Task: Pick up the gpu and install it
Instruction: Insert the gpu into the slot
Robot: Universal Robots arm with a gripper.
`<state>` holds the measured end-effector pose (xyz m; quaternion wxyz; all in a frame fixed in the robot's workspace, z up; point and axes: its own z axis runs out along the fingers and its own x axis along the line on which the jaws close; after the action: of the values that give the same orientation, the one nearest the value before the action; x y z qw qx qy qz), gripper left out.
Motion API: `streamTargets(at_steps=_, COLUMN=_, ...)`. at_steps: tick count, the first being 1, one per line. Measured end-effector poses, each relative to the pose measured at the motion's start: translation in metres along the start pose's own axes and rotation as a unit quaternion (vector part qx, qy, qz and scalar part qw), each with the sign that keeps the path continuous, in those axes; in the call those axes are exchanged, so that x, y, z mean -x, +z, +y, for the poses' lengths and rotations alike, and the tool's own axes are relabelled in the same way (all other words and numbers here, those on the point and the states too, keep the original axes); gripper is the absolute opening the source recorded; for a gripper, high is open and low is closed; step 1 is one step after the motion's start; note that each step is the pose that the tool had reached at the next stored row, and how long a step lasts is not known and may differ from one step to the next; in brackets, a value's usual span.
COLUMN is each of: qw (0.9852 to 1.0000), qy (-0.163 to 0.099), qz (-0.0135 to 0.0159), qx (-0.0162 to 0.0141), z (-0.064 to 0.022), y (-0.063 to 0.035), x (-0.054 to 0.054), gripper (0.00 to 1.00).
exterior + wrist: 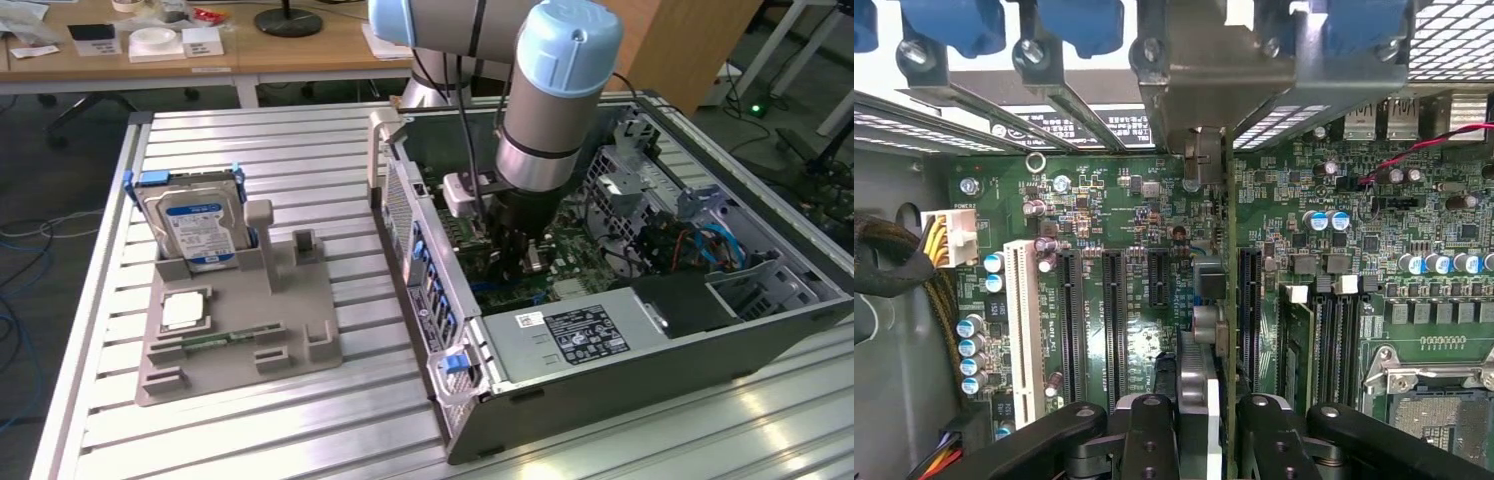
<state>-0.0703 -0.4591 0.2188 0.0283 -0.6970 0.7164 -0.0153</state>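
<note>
Arm: the arm [554, 110] is reaching down from above into the open computer case [627, 330], which is lying on its side on the slatted metal surface [254, 420].
Gripper: the gripper [1206, 425] is clenching the gpu [1212, 330] edge-on between its two black fingers [1149, 435], one on each side of the card.
Gpu: it is standing upright inside the case, seen edge-on in the wrist view, over the green motherboard [1124, 215]; its far end is reaching toward the metal slot brackets [1199, 70] at the rear wall of the case. Whether its lower edge is already sitting in a slot, I cannot tell.
Slots: several long black expansion slots [1112, 310] and one white slot [1024, 320] are running parallel to the card on the board.
Motherboard neighbours: memory slots [1334, 330] and the processor socket [1434, 390] are lying on the other side of the card from the white slot.
Case interior: the power supply with its white label [581, 335] is sitting at the near end of the case in the exterior view.
Parts holder: a grey tray [240, 330] is resting on the surface to the exterior view's left of the case, well apart from the gripper.
Hard drive: a silver drive with a blue-white label [198, 225] is standing upright in the tray.
Memory stick: a narrow green stick [227, 338] is lying in the tray.
</note>
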Motion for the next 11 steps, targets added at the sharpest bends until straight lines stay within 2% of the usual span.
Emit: streamTargets(at_steps=11, qw=1.0, qy=0.0, qz=0.0001, qx=0.0001, z=0.0007, y=0.0023, x=-0.0001, gripper=0.28)
